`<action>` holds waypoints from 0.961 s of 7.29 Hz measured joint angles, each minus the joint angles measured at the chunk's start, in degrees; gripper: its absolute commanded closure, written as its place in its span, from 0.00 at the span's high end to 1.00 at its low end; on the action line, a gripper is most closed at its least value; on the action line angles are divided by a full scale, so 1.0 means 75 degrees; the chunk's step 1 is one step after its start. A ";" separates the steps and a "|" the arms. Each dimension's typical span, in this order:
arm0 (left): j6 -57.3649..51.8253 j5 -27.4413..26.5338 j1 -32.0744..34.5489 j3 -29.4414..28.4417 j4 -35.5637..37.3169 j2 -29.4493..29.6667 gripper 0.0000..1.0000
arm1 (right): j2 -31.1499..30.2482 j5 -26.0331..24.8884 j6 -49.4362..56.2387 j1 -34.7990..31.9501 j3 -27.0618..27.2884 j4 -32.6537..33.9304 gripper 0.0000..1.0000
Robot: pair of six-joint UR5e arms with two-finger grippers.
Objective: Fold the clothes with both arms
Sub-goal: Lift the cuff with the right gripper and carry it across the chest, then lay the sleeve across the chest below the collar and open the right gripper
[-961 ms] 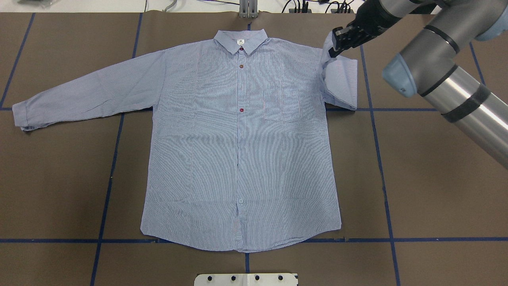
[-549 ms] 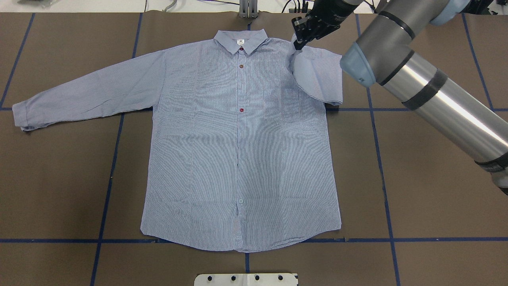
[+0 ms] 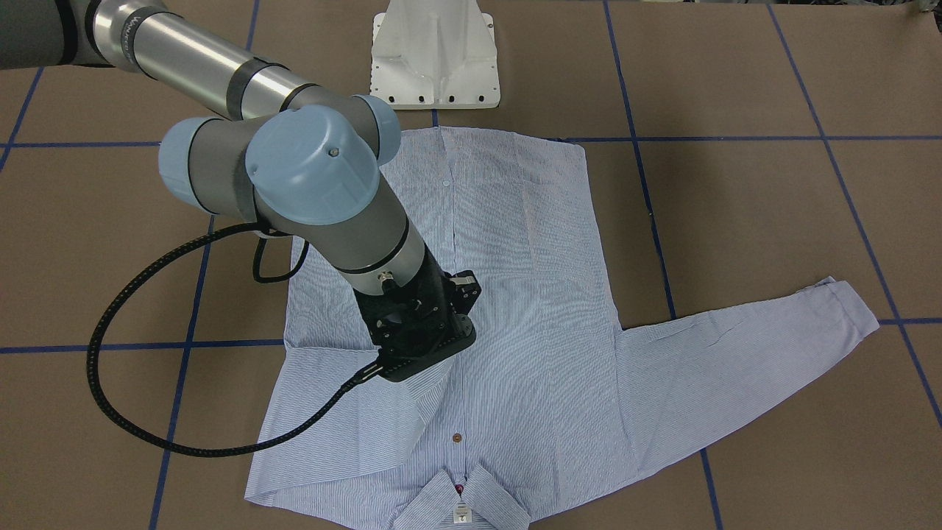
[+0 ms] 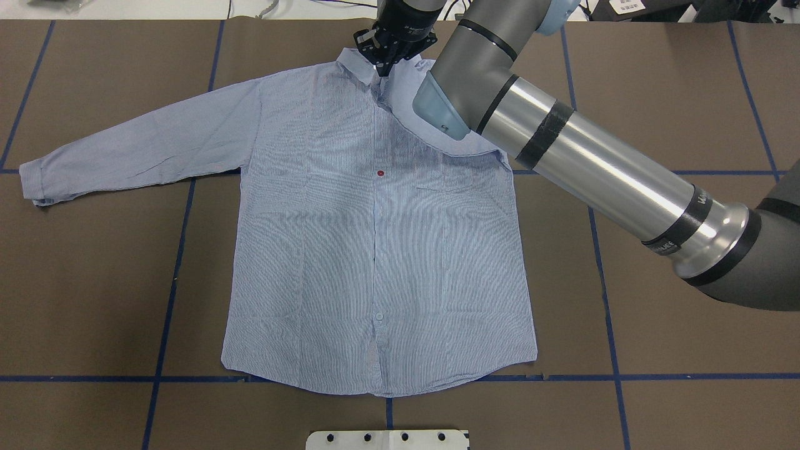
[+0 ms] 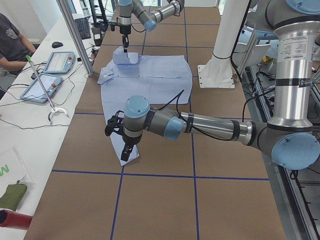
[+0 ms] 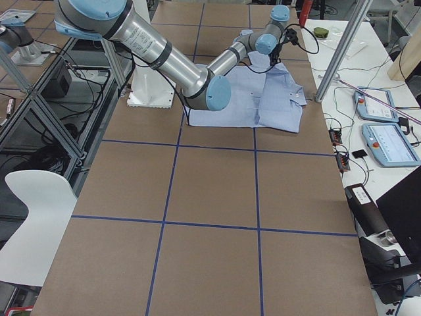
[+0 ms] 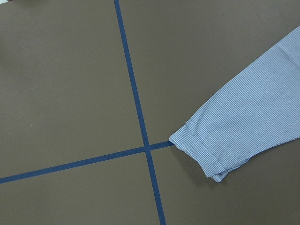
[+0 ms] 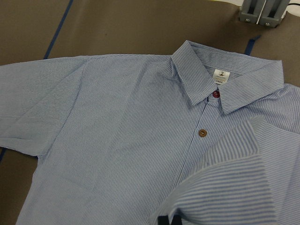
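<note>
The light blue striped shirt [image 4: 375, 250] lies flat and buttoned on the brown table, collar at the far edge. My right gripper [image 4: 382, 66] is shut on the right sleeve's cuff and holds it well above the chest, so that sleeve [image 4: 431, 134] lies folded across the upper chest. The right wrist view shows the collar label [image 8: 221, 75] and the held fabric [image 8: 234, 178]. The left sleeve's cuff [image 4: 34, 181] lies stretched out to the left. My left gripper [image 5: 124, 150] hovers over that cuff [image 7: 206, 154]; I cannot tell whether it is open or shut.
The white pedestal base [image 4: 387, 439] stands at the near table edge, below the hem. A grey bracket [image 4: 391, 15] sits just beyond the collar. Blue tape lines [image 7: 140, 122] cross the table. A side table with tablets [image 5: 55, 62] and an operator lies beyond the far edge.
My right gripper has carried the right cuff leftwards from the right shoulder to above the middle of the chest. The sleeve now lies folded over the chest. The rest of the shirt has not moved.
</note>
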State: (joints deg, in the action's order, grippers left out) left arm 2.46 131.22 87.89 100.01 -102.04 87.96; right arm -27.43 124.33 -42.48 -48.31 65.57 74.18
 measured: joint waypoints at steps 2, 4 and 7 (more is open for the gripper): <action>0.0000 0.0000 0.0000 -0.0017 0.0000 -0.0001 0.99 | 0.0217 -0.0384 -0.0007 0.0248 -0.0263 -0.0031 0.00; 0.0000 0.0000 0.0000 -0.0042 0.0000 -0.0006 0.99 | 0.0387 -0.0667 -0.0013 0.0473 -0.0445 -0.0113 0.00; 0.0002 0.0000 0.0000 -0.0087 -0.0007 0.0013 0.99 | 0.0491 -0.0783 -0.0443 0.0733 -0.0432 -0.0494 0.00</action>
State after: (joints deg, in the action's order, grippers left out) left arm 2.48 131.22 87.89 99.35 -102.10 88.06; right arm -23.75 118.45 -45.80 -42.82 62.34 70.47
